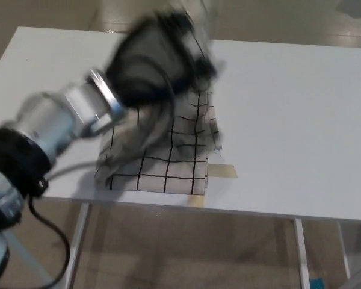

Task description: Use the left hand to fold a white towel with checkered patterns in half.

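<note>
Checked white towel [168,162] lies near the front edge of the white surface [289,120], its far side gripped by the blurred left robot hand [159,57], apparently carrying one edge across to halve it.

You see the left hand [159,57] as a bulky black mass, blurred, joined through a bright metal ring to a silver-grey cylindrical forearm [57,120]. Below that sits a black band, then a pale grey segment. A black cable [51,226] loops beneath the arm.
</note>
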Motion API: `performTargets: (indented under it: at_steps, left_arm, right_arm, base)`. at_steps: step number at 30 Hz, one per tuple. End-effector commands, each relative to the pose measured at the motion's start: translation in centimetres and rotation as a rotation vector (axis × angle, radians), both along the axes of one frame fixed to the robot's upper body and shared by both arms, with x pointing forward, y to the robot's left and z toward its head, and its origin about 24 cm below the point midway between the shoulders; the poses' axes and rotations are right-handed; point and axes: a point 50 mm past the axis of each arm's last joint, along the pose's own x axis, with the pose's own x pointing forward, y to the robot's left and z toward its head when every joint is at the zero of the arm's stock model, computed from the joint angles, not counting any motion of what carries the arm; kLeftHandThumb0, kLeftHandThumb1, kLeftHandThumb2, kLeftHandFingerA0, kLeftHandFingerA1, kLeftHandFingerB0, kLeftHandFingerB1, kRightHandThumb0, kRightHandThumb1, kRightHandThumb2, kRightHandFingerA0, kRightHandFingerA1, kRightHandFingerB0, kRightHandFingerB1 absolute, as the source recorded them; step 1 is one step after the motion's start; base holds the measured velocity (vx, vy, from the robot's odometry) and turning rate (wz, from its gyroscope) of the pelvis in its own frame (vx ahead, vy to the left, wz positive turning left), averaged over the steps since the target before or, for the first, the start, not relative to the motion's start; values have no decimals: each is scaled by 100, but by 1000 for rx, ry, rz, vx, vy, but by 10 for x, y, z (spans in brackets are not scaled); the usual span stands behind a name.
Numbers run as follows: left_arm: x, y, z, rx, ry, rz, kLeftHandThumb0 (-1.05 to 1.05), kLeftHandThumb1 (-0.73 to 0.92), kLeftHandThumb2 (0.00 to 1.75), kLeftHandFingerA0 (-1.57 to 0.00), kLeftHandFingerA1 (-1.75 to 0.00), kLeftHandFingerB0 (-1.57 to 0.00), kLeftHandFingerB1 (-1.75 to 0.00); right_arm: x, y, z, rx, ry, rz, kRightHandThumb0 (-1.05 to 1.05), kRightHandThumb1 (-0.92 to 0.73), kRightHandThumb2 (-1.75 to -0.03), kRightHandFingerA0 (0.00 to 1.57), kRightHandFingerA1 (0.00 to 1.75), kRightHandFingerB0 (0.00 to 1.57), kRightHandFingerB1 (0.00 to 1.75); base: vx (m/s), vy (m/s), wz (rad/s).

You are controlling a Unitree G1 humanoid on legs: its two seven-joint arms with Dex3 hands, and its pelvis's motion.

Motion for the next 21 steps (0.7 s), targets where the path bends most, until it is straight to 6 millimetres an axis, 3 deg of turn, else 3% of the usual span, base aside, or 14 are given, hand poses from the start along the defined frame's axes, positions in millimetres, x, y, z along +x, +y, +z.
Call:
performTargets:
  at_steps: [1, 2, 3, 4, 5, 6, 10, 11, 14, 19, 21]
  left_arm:
    - [-17, -15, -57, 353, 336, 142, -69, 42, 78, -6, -22, -11, -39]
    - [-18, -17, -61, 378, 407, 210, -79, 46, 85, 0, 0, -1, -15]
    - [-20, -18, -63, 389, 453, 250, -79, 46, 85, 0, 0, -1, -15]
    - [-22, -20, -65, 390, 524, 295, -89, 51, 60, 0, 0, 0, -14]
    - [-23, -21, -65, 389, 539, 302, -89, 51, 60, 0, 0, 0, -14]
    - [-24, -23, -63, 380, 559, 300, -92, 51, 63, 0, 0, 0, -2]
    - [-21, -30, -48, 349, 591, 298, -92, 54, 59, 0, 0, 0, -2]
    - [-21, -31, -43, 340, 598, 292, -96, 49, 69, 0, 0, 0, 0]
    - [-21, -33, -36, 326, 605, 286, -97, 49, 69, 0, 0, 0, 0]
    - [-24, -40, -5, 191, 627, 239, -97, 50, 69, 0, 0, 0, -1]
    - [-27, -42, 21, 106, 609, 199, -96, 49, 70, 0, 0, 0, 0]
  right_arm:
    - [0, -4, 0, -13, 15, 6, -52, -76, -63, 23, 40, 25, 35]
    - [0, -3, 0, -14, 15, 6, -52, -76, -63, 24, 40, 26, 36]
    - [0, -3, 0, -14, 16, 7, -52, -76, -63, 24, 40, 26, 36]
    - [1, -4, 0, -20, 15, 10, -52, -76, -63, 24, 40, 26, 36]
    - [1, -4, 0, -22, 14, 11, -52, -76, -63, 24, 40, 26, 36]
    - [2, -4, 1, -27, 14, 12, -52, -76, -63, 24, 40, 26, 36]
    - [7, -4, 2, -24, 3, 12, -52, -76, -63, 25, 40, 26, 36]
    - [7, -4, 2, -21, 3, 14, -52, -76, -63, 25, 41, 26, 36]
    - [7, -4, 2, -19, 4, 16, -52, -76, -63, 24, 41, 26, 36]
    - [5, -3, 1, -27, 3, 15, -52, -76, -63, 26, 45, 26, 36]
    - [4, -3, 0, -23, 7, 9, -52, -75, -62, 25, 43, 26, 36]
  base:
    - [0, 0, 0]
    - [0, 0, 0]
    - [0, 0, 0]
    - [0, 0, 0]
    - [0, 0, 0]
    - [0, 0, 0]
    - [0, 0, 0]
    - [0, 0, 0]
    - [0, 0, 0]
    - [0, 0, 0]
    - [0, 0, 0]
